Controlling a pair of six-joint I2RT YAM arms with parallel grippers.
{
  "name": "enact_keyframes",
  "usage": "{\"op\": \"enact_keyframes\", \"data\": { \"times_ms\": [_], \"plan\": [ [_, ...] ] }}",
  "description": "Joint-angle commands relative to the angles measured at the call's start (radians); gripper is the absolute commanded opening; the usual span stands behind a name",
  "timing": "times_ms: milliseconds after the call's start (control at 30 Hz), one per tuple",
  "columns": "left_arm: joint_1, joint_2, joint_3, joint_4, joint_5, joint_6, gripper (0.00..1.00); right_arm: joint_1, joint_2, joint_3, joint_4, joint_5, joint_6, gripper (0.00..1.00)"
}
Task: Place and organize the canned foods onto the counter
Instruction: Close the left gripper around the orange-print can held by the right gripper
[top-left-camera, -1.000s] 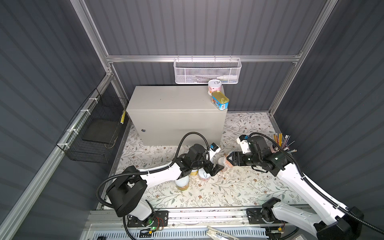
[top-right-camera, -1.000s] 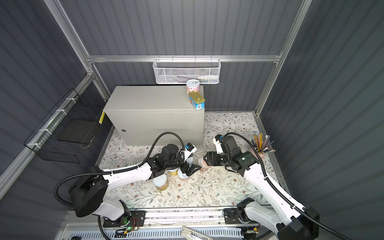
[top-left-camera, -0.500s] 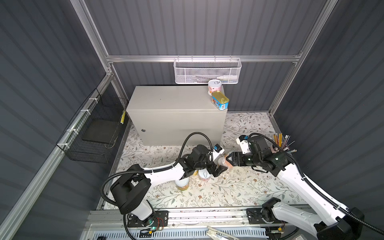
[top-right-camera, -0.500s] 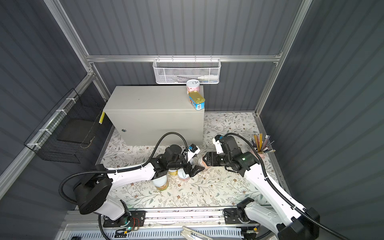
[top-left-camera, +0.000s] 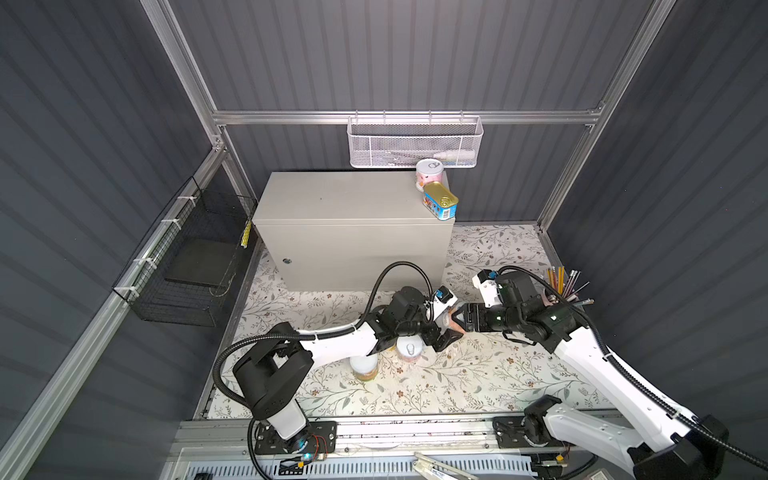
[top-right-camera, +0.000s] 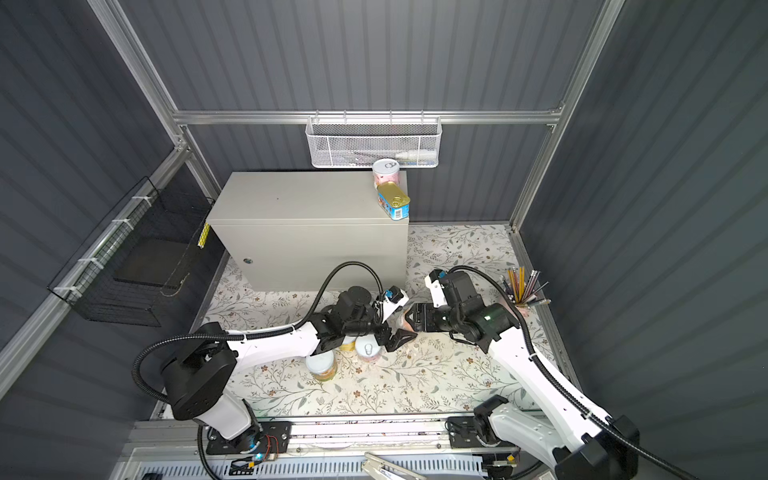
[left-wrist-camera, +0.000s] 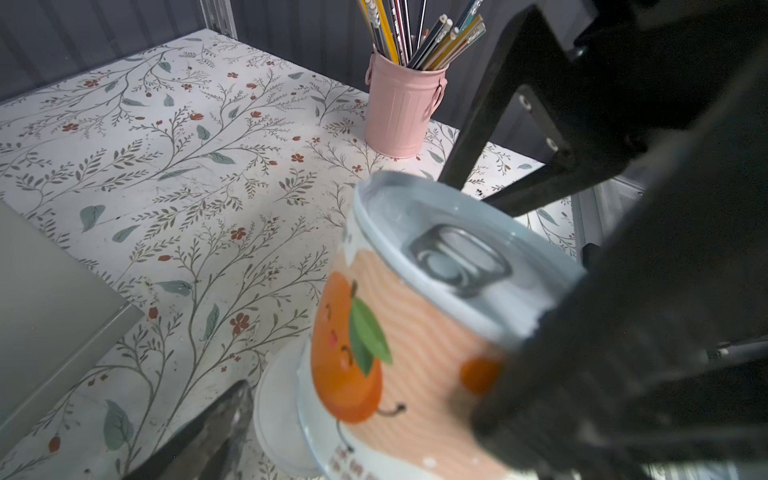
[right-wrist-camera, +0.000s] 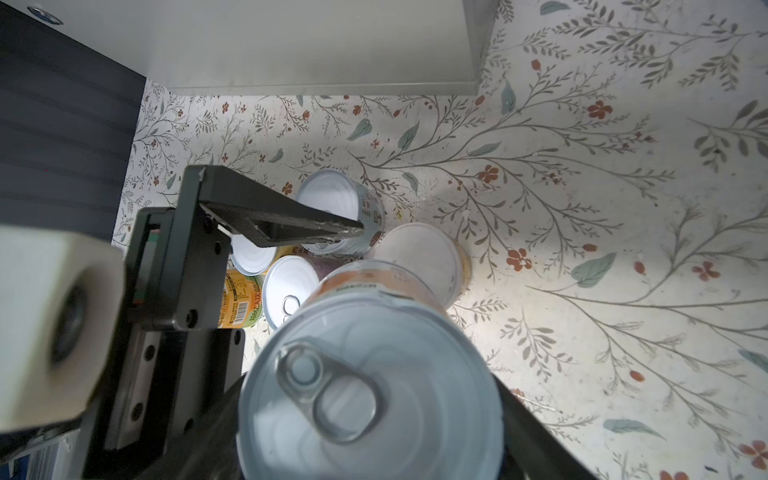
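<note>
Canned foods are split three ways: a pink-labelled can (top-left-camera: 428, 176) and a gold-topped blue tin (top-left-camera: 440, 203) stand at the right end of the beige cabinet (top-left-camera: 340, 208), on its flat top; a cluster of cans (right-wrist-camera: 328, 195) stands on the floral tabletop (top-left-camera: 498, 374) under the left arm; an orange-labelled can (left-wrist-camera: 399, 332) is clamped, tilted and lifted, in the right tool (top-left-camera: 453, 319) near that cluster. Left tool (top-left-camera: 444, 325) gapes wide right beside this can; whether it touches cannot be told
</note>
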Motion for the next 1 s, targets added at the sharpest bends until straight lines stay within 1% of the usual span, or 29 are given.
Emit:
{"op": "enact_keyframes", "data": {
  "times_ms": [0,300,500,700,733,800,967],
  "plan": [
    [-0.006,0.026,0.051,0.041,0.039,0.018,1.0,-0.002,-0.006,0.002,0.038,-0.041,0.001,0.58],
    [-0.006,0.06,0.068,0.055,0.042,0.032,1.0,-0.001,-0.001,-0.011,0.051,-0.066,0.007,0.57],
    [-0.009,0.08,0.075,0.083,0.077,0.016,1.0,-0.002,0.004,-0.01,0.064,-0.076,0.011,0.57],
    [-0.009,0.094,0.077,0.103,0.087,-0.001,0.99,0.0,0.006,-0.011,0.068,-0.077,0.016,0.57],
    [-0.008,0.094,0.078,0.105,0.091,-0.001,0.99,-0.001,0.005,-0.014,0.073,-0.116,0.015,0.57],
    [-0.009,0.094,0.072,0.111,0.097,-0.004,0.96,-0.002,0.0,-0.02,0.082,-0.122,0.02,0.57],
    [-0.008,0.082,0.061,0.13,0.097,-0.018,0.81,-0.001,-0.01,-0.035,0.091,-0.118,0.025,0.57]
  ]
}}
